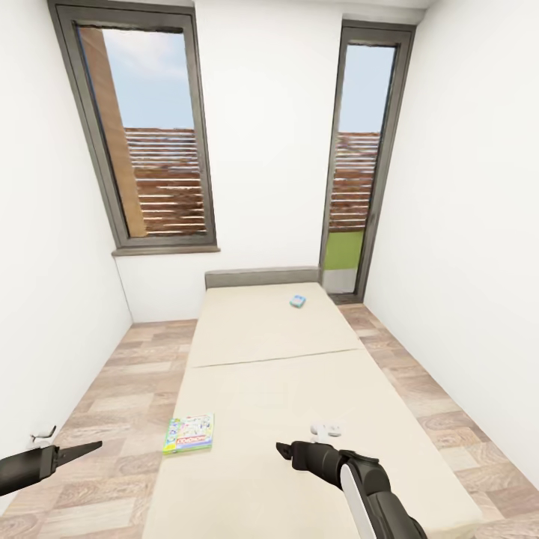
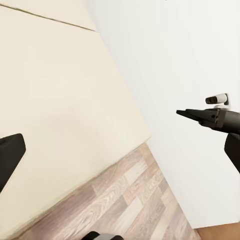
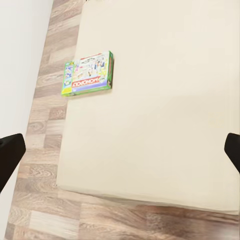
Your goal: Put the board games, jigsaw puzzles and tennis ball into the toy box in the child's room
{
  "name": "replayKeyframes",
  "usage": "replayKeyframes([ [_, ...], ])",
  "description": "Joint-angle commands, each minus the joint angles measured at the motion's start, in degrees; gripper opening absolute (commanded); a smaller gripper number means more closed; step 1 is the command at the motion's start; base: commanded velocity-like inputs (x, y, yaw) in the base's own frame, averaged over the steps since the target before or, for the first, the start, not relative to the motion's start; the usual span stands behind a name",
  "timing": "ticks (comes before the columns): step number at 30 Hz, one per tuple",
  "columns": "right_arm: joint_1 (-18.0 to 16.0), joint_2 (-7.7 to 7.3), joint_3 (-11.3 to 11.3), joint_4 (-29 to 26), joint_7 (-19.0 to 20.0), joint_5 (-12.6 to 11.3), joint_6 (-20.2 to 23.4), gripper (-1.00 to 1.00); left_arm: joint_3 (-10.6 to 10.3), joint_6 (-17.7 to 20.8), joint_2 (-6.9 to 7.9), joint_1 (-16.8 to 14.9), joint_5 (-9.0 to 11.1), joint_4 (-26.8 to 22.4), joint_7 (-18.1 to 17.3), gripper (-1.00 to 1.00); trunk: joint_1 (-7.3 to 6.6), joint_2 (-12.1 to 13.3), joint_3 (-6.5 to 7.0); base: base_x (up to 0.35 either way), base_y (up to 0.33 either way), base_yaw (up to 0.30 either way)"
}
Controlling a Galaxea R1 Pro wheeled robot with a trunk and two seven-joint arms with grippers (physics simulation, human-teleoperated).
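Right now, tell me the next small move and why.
Probably ease the right claw forward and left toward the near board game. That box lies at the left edge of the bed, the claw is open and empty over the mattress, and a second game sits farther off near the headboard.

Two game boxes on the bed

One box lay at the bed's near left edge; the other sat by the headboard.

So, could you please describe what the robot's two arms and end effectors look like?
Both end effectors are black with tapering pointed fingers: the left end effector on a dark grey-black arm, the right end effector on a black wrist that joins a white and black forearm.
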Motion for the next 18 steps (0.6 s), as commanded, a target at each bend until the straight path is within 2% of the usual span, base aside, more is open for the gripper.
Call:
replayKeyframes([
  [1,0.0,0.01,0.0,-0.1,-0.1,-0.5,0.3,1.00,0.0,0.6,0.00,0.0,0.0,0.0,-0.2,1.00,0.05,-0.1,-0.07,0.178,0.003,0.014],
  [6,0.0,0.01,0.0,0.0,-0.2,-0.5,0.3,1.00,0.2,0.6,0.00,0.0,0.0,0.0,-0.2,1.00,0.05,-0.1,-0.07,0.100,0.002,0.088],
  [18,0.0,0.01,0.0,0.0,-0.2,-0.5,0.3,1.00,0.8,0.6,0.00,0.0,0.0,0.0,-0.2,1.00,0.05,-0.1,-0.07,0.023,0.004,0.189],
])
